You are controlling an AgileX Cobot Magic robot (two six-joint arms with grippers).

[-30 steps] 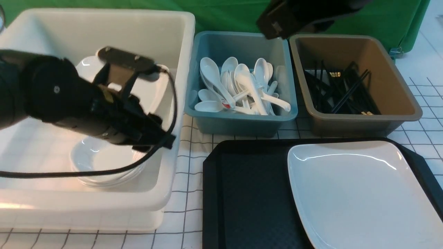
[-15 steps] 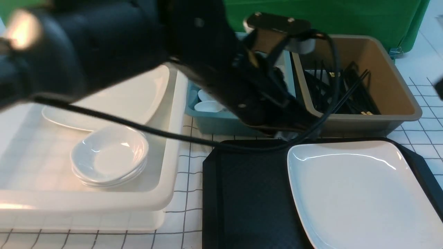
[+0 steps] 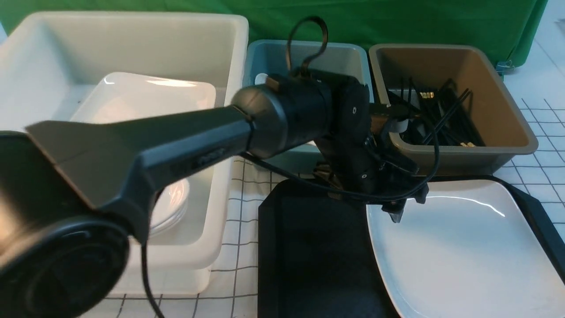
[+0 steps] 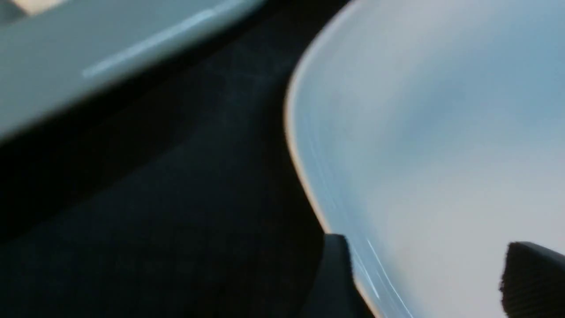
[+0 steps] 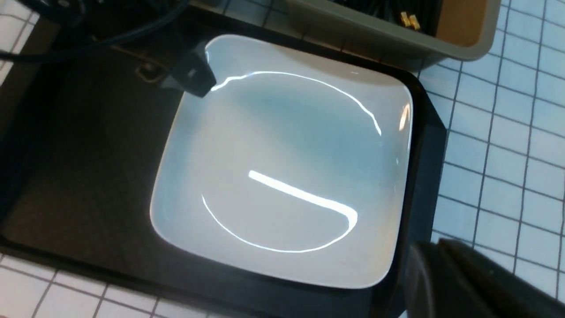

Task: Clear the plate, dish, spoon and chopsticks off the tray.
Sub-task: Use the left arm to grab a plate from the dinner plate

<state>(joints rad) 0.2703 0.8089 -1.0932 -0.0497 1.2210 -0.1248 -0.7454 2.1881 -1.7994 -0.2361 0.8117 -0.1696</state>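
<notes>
Because the white plate (image 3: 459,251) lies flat on the right half of the black tray (image 3: 313,247), I hold my left fingers (image 3: 396,212) parted astride its far left rim, to pinch that raised edge.

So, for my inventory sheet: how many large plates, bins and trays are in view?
Large plates: 2, the plate on the tray, a second plate in the white bin
Bins: 3, white, teal bin, brown bin
Trays: 1
Total: 6
</notes>
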